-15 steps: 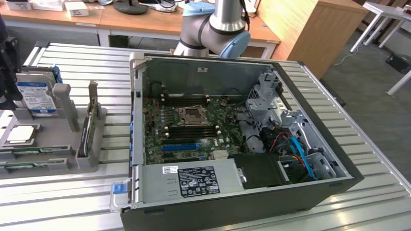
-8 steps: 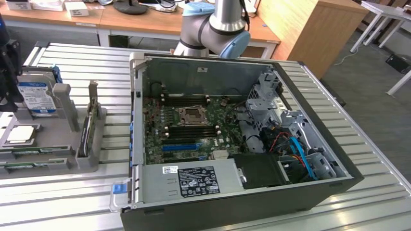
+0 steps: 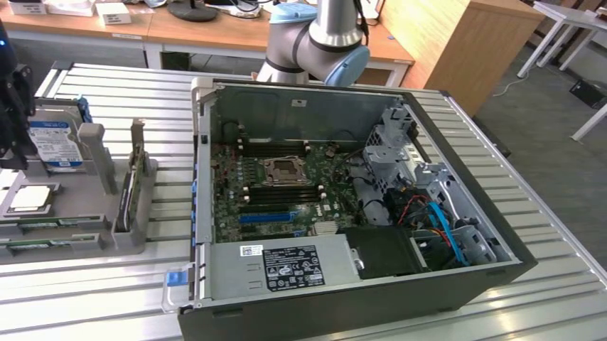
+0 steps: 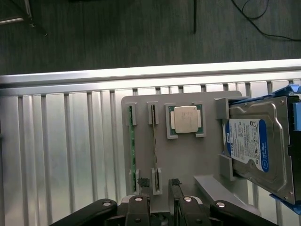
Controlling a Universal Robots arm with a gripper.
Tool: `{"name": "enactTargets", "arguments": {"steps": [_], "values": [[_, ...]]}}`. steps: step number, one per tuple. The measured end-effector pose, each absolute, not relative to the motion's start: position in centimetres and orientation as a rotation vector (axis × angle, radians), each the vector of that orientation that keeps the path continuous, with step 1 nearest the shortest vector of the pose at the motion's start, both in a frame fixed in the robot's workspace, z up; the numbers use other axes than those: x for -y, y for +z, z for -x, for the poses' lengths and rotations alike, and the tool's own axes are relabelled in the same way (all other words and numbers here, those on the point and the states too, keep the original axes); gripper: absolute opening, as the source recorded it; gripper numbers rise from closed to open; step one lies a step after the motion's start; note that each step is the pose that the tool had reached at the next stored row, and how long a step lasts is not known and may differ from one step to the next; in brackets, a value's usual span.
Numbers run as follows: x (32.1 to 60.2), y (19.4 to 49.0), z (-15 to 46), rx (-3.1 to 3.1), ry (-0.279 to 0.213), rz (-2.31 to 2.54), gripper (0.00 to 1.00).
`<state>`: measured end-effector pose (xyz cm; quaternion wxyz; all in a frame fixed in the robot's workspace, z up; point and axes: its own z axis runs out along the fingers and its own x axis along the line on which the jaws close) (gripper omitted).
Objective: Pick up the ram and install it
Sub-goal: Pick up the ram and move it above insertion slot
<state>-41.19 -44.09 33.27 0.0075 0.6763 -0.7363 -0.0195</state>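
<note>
Two rams stand on edge in slots of a grey holder (image 4: 188, 160). One ram (image 4: 132, 150) shows a green edge, and the other ram (image 4: 154, 141) is thinner and lies beside it. My gripper (image 4: 160, 182) hovers above the holder's near end, open, with nothing between its black fingertips (image 4: 143, 181). The thinner ram runs roughly under the gap between them. In the exterior view the same sticks (image 3: 47, 226) lie in the holder (image 3: 124, 238) at the exterior view's left. The dark wrist body (image 3: 11, 106) hangs over it.
The holder also carries a CPU (image 4: 186, 120), a blue-labelled hard drive (image 4: 256, 146) and an upright card with a metal bracket (image 3: 128, 185). An open computer case (image 3: 351, 199) with its motherboard (image 3: 275, 185) stands on the slatted metal table (image 3: 95, 298), at the exterior view's right of the holder.
</note>
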Motion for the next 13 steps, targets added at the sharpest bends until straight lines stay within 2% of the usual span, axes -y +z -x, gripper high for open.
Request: {"name": "enactTargets", "arguments": {"steps": [13], "values": [[44.1,32.0,41.2,2.301,-0.061,-2.116,0.30]]}}
